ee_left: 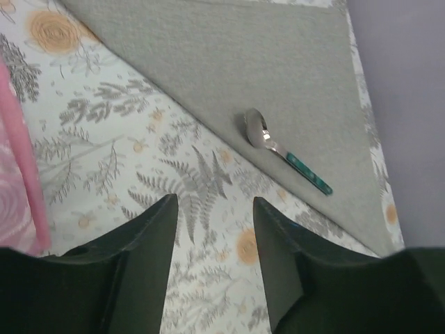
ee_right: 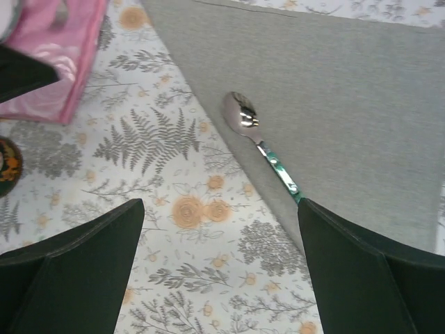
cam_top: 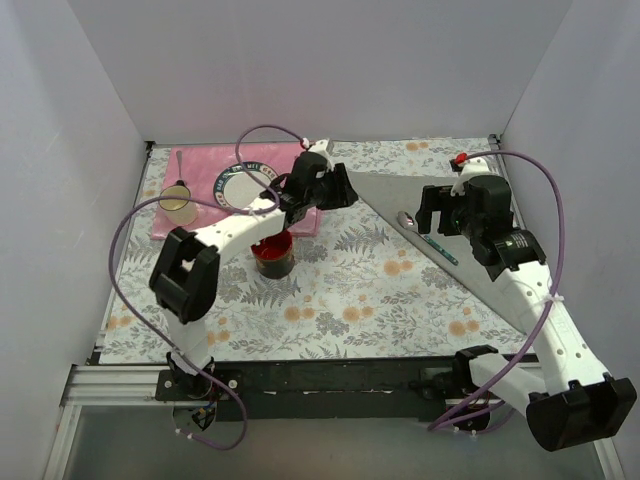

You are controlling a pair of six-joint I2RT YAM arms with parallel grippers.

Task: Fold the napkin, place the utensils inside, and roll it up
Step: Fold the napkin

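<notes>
A plain grey woven cloth napkin [cam_top: 392, 195] lies flat to the right of the pink rectangular placemat [cam_top: 195, 165]. It is already folded into a triangle, with one sharp tip close to the placemat and its long diagonal edge facing that way. Its surface looks matte and finely textured, with no creases showing, so the folding step appears done.

On the napkin, just inside the diagonal edge, rests a slim spoon [ee_right: 261, 142] with a shiny silver bowl and a dark green patterned handle. The bowl end points towards the placemat and the handle points away from it. The spoon runs almost parallel to the fold, probably so that rolling from this edge wraps the cloth around its length. No other utensil is on the cloth.

The left gripper [ee_left: 213, 209] hangs near the napkin tip closest to the placemat. Its two dark, wedge-shaped fingers are about half apart, with only the floral tablecloth [cam_top: 340, 300] visible between them, and it holds nothing. That position suits pinching the tip or the folded edge.

The right gripper [ee_right: 221, 209] hovers over the spoon from the side away from the placemat. Its fingers are spread as wide as they go and it is also empty. The handle end sits just beside one finger, without touching it as far as the wrist view shows.

A squat dark red mug [cam_top: 273, 255] stands just in front of the placemat's near right corner, well clear of the cloth.

The thin, soft napkin will probably slip on the smooth printed tablecloth, so each gripper would need to work one end of the roll.
</notes>
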